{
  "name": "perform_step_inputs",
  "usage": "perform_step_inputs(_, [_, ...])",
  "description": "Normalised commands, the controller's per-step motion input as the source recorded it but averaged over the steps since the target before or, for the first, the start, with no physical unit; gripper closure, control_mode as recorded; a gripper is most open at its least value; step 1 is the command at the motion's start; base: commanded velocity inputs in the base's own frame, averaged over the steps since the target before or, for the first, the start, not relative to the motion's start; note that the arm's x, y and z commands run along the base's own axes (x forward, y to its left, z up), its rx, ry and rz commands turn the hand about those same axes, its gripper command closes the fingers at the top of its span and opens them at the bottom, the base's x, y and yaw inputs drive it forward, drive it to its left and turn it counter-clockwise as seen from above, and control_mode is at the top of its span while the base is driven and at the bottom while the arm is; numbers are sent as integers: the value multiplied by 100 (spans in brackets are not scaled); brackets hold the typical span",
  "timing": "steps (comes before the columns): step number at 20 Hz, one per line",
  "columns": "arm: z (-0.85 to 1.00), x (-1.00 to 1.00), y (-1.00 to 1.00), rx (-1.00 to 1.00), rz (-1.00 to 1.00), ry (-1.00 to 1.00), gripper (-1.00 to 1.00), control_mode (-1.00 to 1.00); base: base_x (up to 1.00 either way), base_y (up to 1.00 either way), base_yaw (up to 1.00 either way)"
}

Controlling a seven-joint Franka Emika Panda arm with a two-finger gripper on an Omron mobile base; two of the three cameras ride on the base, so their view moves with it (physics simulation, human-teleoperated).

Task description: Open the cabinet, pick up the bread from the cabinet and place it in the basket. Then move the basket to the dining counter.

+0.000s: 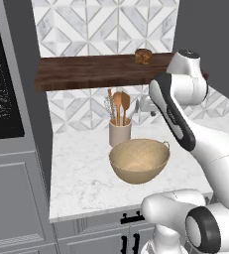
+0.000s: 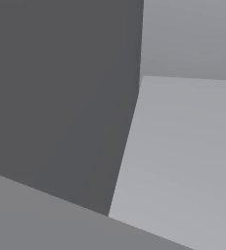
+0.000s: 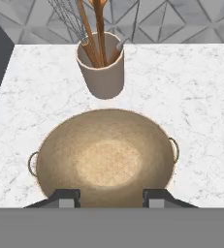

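Claw [image 3: 111, 196] points down over the basket [image 3: 106, 157], fingertips [image 3: 65, 196] spread wide apart, nothing between them, holding nothing. In the left base view the arm bends up and over, hand near the cabinet's right end; claw itself hard to make out there. Basket [image 1: 139, 159] sits empty on the marble desk [image 1: 81, 178], near its front edge, small loop handles at both sides of the rim. Just behind it, a beige utensil cup [image 1: 120, 132] with wooden spoons and a whisk, apart from the basket. Bread [image 1: 143, 56] sits up on the dark wood cabinet [image 1: 86, 72], toward its right end, well above the basket. Tiled wall [image 1: 101, 22] behind. Right base view: plain grey surfaces, can't tell what.
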Motion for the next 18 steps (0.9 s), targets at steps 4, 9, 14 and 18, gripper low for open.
perform_step_inputs(4, [0,1,-22,2,0,-2,-100,-100,0,0,0])
perform_step_inputs(9, [73,-25,-2,-14,-1,-25,-100,-100,0,0,0])
perform_step_inputs(14, [100,-35,39,-23,-5,-48,-100,-100,0,0,0])
perform_step_inputs(18, [93,15,1,0,-9,-41,-100,-100,0,0,0])
